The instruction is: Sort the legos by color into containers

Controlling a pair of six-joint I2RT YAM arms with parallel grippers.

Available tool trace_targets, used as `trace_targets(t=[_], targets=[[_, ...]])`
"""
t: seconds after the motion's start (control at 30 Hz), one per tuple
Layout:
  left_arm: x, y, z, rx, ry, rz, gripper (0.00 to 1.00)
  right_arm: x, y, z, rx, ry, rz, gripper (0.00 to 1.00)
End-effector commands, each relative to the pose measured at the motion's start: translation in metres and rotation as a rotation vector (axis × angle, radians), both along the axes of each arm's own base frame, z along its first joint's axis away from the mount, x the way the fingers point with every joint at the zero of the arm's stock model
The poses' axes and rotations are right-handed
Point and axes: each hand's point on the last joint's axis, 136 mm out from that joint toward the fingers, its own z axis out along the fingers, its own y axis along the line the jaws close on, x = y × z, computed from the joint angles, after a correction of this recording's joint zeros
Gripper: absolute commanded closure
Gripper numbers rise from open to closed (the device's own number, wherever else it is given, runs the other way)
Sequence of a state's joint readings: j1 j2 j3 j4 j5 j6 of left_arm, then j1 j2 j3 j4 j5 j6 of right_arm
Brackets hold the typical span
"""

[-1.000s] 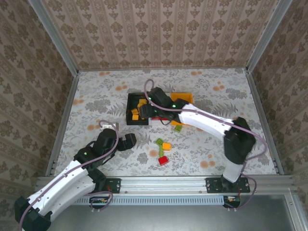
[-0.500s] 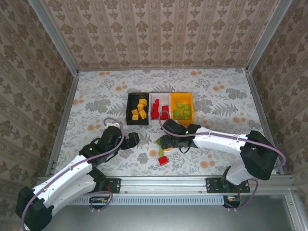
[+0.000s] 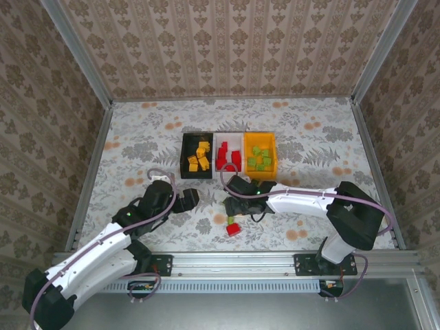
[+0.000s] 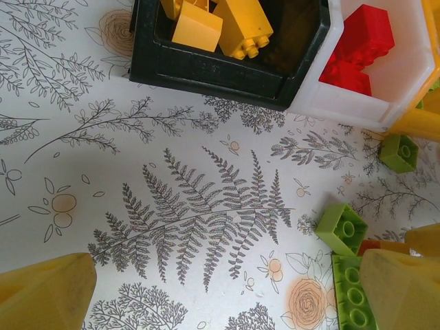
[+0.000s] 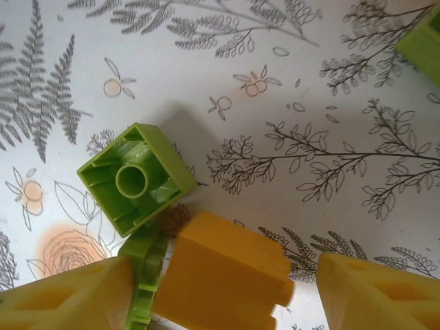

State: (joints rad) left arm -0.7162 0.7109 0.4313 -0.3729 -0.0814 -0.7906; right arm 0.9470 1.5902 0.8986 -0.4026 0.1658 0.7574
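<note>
Yellow fingers (image 4: 41, 292) of the left gripper (image 4: 227, 275) stand wide apart and empty, near the black bin (image 3: 183, 157) of yellow bricks (image 3: 199, 157). Next comes the white bin (image 3: 234, 139) with red bricks (image 3: 223, 155). In front of it the right gripper (image 5: 225, 275) gapes around an orange brick (image 5: 227, 265) (a gap shows at its right pad), with a light green brick (image 5: 134, 179) upside down beside it. Rightmost, the orange-yellow bin (image 3: 274, 157) holds green bricks (image 3: 259, 158).
</note>
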Motion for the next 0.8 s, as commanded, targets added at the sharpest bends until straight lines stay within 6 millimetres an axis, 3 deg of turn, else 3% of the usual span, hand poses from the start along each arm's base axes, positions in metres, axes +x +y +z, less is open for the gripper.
trace_targets(t=[0.0,0.17,0.3,0.47,0.63,0.77], targets=[[-0.002,0.004,-0.004,0.0,0.008,0.012,0.0,-0.001,-0.029,-0.008,-0.1,0.01,-0.083,0.32],[-0.002,0.003,-0.004,-0.003,0.007,0.011,0.0,-0.003,-0.053,0.001,-0.107,-0.02,-0.143,0.35],[-0.001,0.003,-0.002,-0.005,0.002,0.011,0.0,-0.004,-0.048,-0.001,-0.079,0.002,-0.125,0.32],[-0.001,0.002,-0.002,-0.003,0.003,0.007,0.0,-0.003,-0.046,-0.017,-0.089,0.039,-0.123,0.35],[-0.002,0.003,-0.001,0.003,0.008,0.002,0.0,0.0,-0.043,-0.018,-0.082,0.037,-0.106,0.51],[-0.002,0.004,-0.001,0.008,0.006,0.004,0.0,0.01,-0.029,0.014,-0.032,-0.028,-0.041,0.64]])
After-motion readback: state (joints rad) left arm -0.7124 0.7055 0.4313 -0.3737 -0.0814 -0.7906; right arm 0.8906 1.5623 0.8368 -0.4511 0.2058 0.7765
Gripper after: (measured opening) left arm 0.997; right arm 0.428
